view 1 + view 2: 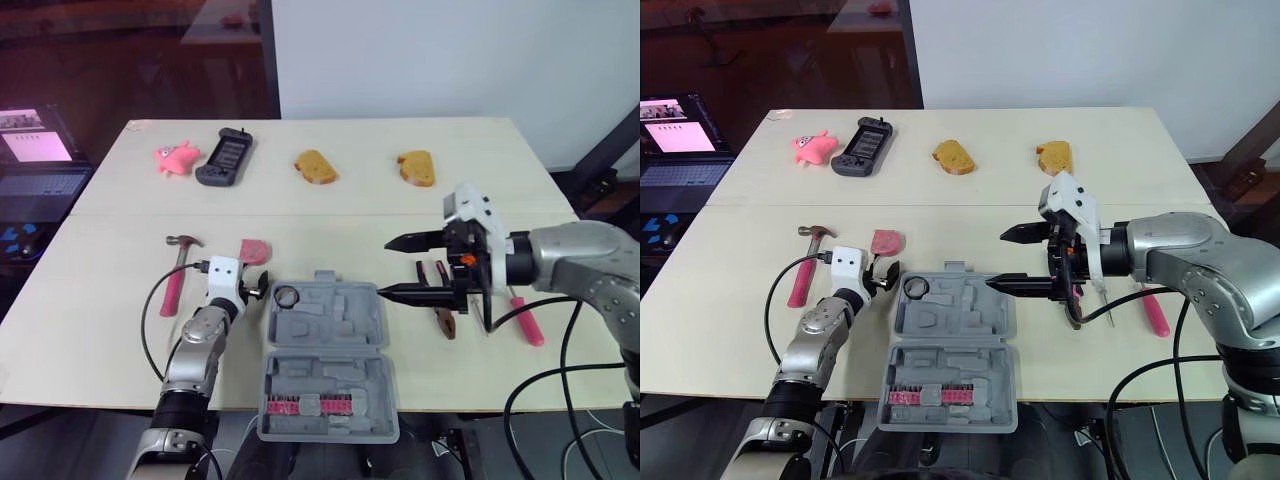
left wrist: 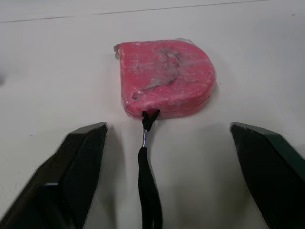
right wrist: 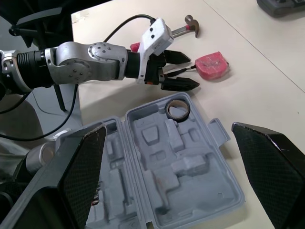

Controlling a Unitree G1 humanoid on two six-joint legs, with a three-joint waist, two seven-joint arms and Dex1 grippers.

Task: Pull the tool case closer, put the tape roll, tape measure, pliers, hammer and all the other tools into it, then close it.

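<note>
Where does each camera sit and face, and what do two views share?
Left eye view: on the head, looking down over the table; shows both arms, left gripper by the tape measure, right gripper at the tool case.
Right eye view: other eye, same scene.
Left wrist view: on the left wrist, facing the tape measure past its open fingers.
Right wrist view: on the right wrist, facing the tool case, tape roll and left gripper.
Shared: both wrist views show the tape measure.

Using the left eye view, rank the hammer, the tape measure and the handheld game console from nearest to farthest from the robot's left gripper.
From the left gripper:
1. The tape measure, just ahead of it.
2. The hammer, out to its left.
3. The handheld game console, far back on the left.
</note>
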